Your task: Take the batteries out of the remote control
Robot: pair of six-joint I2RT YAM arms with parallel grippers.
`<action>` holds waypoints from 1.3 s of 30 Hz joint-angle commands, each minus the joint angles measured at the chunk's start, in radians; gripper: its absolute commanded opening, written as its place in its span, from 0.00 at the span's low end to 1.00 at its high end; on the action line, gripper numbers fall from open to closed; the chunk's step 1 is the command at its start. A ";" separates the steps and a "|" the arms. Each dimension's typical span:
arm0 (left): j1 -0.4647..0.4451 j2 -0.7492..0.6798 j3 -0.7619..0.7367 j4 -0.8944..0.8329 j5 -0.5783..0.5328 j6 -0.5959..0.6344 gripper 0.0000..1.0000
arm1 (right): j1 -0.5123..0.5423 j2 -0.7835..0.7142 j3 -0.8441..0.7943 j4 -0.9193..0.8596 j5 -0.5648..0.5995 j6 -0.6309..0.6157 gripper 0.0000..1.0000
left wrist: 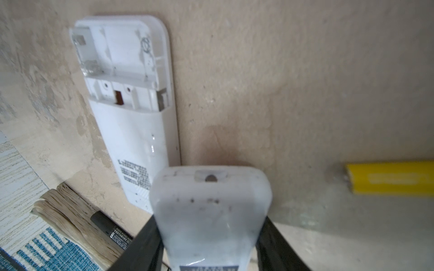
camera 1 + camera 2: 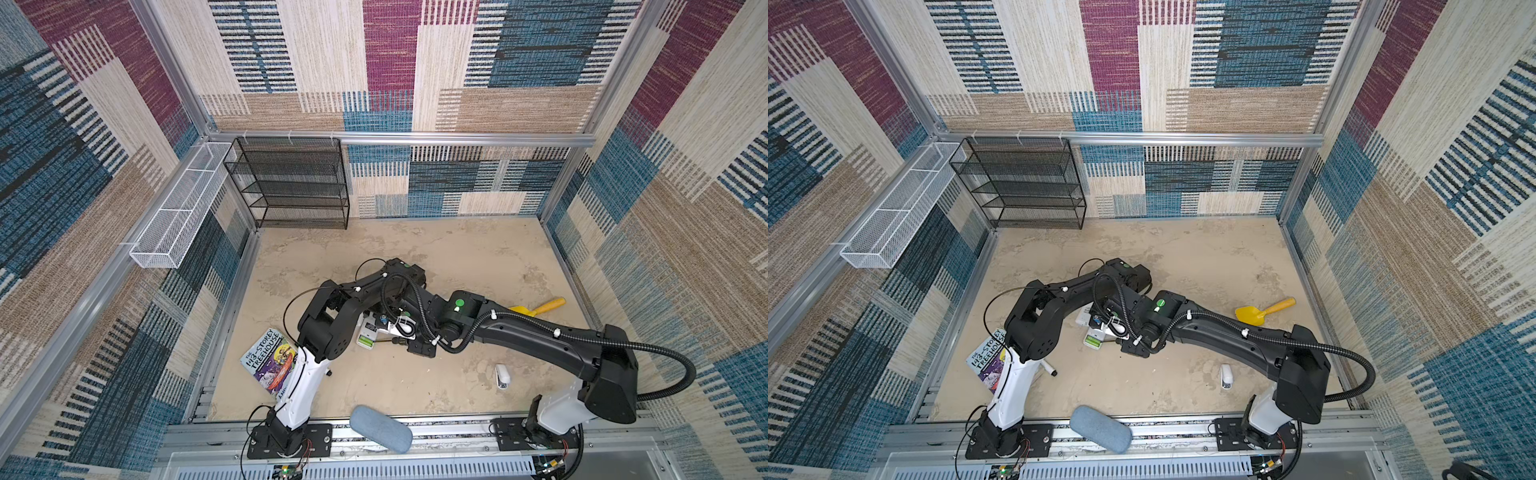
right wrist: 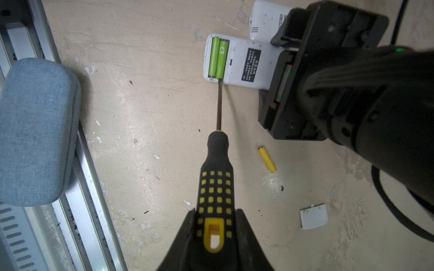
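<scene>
**1. R hand:** right gripper [image 3: 216, 212]. Jaws closed tight on butt end of black rubber-handled screwdriver w/ yellow square studs [image 3: 217, 178]. Steel shaft points fwd, low over table. Tip meets the edge of the battery bay (item 3), at the foot of one cell.

**2. L hand:** left gripper [image 1: 209, 219]. Jaws clamped on both long edges of white plastic remote control [image 3: 266, 65], at the end opp. the bay. Remote is back-up on beige mottled tabletop [image 2: 436, 257].

**3. Battery bay** (in held remote, cover off). Holds 2 yellow-green cylindrical batteries [image 3: 218, 57], side by side, touching, seated crosswise.

**4. Loose cell:** 1 yellow cylindrical battery [image 3: 267, 159]. Lies on table, apart from remote, near screwdriver handle, not touching it.

**5. Small white plastic bay cover** [image 3: 313, 217]. Flat on table, well apart from remote.

**6. Second white remote w/ printed label** [image 1: 131, 117]. Back-up, just beside the held one. Bay open, metal contacts showing.

**7. Wall storage:**
- White wire-mesh trough basket [image 2: 178, 208] on left wall rail.
- Black mesh multi-tier shelf [image 2: 291, 183] against back wall.

**8. Misc:**
- Paperback book w/ blue illustrated cover [image 2: 270, 361] by L arm base.
- Yellow plastic toy shovel [image 2: 1262, 311] beyond R arm.
- Blue-grey fabric oval case [image 2: 380, 428] across front rail.
- Small white stapler-like object [image 2: 502, 376] on table near R arm.
</scene>
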 commanded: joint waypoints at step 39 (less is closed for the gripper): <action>-0.012 0.028 -0.074 0.172 0.262 -0.031 0.34 | 0.038 -0.064 -0.175 0.286 -0.004 0.050 0.00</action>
